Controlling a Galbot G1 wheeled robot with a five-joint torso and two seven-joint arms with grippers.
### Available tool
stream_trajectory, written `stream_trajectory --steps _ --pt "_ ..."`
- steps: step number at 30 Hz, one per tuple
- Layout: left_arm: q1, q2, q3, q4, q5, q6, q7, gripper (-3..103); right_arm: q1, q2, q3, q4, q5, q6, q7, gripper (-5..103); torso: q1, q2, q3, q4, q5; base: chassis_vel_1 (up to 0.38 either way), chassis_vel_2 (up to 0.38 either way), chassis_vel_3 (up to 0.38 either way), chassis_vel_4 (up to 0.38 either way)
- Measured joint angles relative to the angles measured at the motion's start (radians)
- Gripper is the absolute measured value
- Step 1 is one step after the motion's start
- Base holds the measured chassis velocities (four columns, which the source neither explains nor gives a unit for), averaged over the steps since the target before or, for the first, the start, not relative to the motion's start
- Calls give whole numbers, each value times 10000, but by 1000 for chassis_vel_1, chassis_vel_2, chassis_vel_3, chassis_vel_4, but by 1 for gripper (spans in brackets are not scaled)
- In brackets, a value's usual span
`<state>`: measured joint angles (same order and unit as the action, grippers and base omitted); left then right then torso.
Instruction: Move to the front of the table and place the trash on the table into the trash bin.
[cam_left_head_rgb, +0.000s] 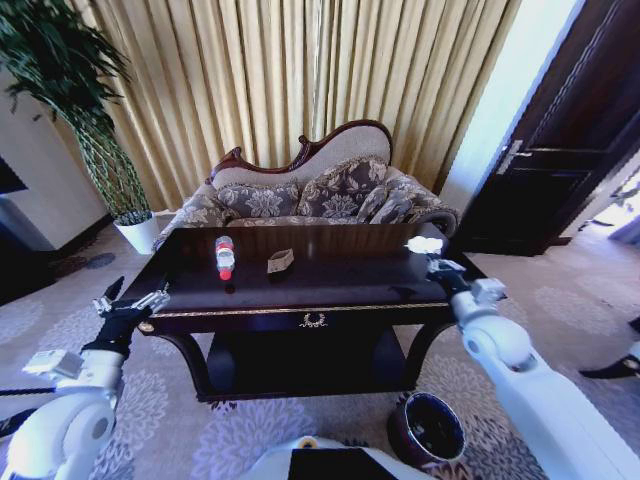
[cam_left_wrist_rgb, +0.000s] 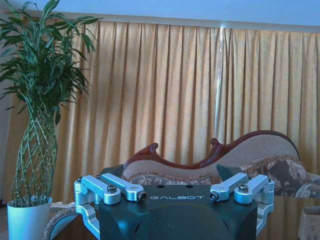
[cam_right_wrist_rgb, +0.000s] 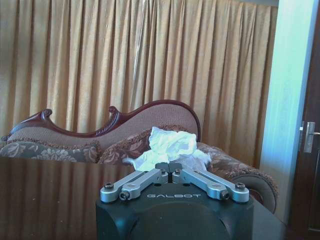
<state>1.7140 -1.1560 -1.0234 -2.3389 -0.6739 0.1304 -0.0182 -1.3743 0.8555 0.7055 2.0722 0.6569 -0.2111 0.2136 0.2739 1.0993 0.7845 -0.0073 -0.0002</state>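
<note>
I have the right gripper (cam_right_wrist_rgb: 170, 172) clamped on the crumpled paper wad (cam_right_wrist_rgb: 167, 147) over the bench's (cam_left_head_rgb: 330, 285) right end, left gripper (cam_left_head_rgb: 130, 300) open beside its left end, while bottle (cam_left_head_rgb: 224, 256) and tan box (cam_left_head_rgb: 280, 261) wait mid-bench and the trash bin (cam_left_head_rgb: 428, 428) below receives nothing yet.

A patterned sofa (cam_left_head_rgb: 320, 190) with a carved dark wooden back stands before golden curtains (cam_left_head_rgb: 290, 80) — beside it a tall plant (cam_left_head_rgb: 85, 110) in a white pot (cam_left_head_rgb: 138, 232), and a dark door (cam_left_head_rgb: 570, 130) stands further over.
</note>
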Motion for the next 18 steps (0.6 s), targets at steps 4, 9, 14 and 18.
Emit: stream_trajectory --steps 4,9,14,18 --pt "8 -8 16 -41 18 -8 22 100 -388 32 257 238 142 35 -6 0 0 -1 0 0 0 0 0 0 0" --pt "5 14 59 -67 26 -17 38 100 -879 159 325 624 439 21 -10 0 0 -1 0 -1 0 0 0 0 0" --pt "39 26 69 -127 27 0 36 100 -947 263 253 689 418 -11 -11 0 0 -1 1 0 0 0 0 0 0" --pt "119 30 35 -158 27 21 34 100 -940 377 191 719 386 -24 -10 0 1 -1 1 0 0 0 0 0 0"
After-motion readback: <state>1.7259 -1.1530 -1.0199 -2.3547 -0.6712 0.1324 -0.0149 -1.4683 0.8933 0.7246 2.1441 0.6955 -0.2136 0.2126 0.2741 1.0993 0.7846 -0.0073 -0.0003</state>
